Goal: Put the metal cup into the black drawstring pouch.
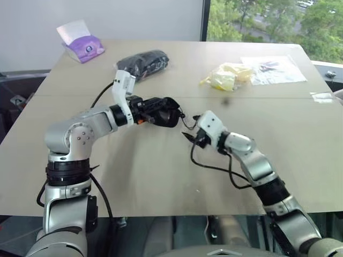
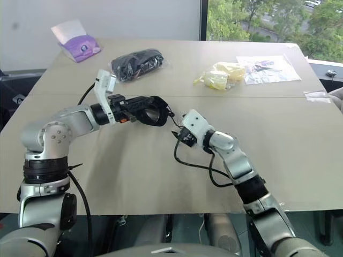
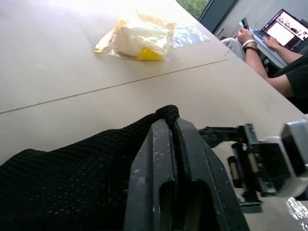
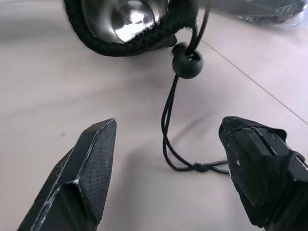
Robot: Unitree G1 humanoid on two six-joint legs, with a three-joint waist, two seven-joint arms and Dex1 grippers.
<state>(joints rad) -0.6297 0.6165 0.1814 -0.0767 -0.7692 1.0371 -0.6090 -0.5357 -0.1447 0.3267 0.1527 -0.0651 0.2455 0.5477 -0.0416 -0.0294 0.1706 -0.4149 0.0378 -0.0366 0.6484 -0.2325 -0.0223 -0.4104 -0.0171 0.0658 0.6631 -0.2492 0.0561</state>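
right claw (image 4: pixel 166 159) agape beside pouch (image 4: pixel 144 41)

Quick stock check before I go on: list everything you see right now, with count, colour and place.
pouch: 1, black, held up over the table's middle by the left gripper
cup: 1, silver, inside the pouch's mouth
cord and toggle: 1, black, hanging from the pouch to the table
table: 1, tan, under everything
tissue pack: 1, purple, far left corner
plastic-wrapped bundle: 1, black, far side, left of centre
yellow bag: 1, yellow, far side, right of centre
clear packet: 1, clear, far right
person: 1, seated at a laptop beyond the table
left gripper: shut on the pouch's rim
right gripper: open, just short of the pouch
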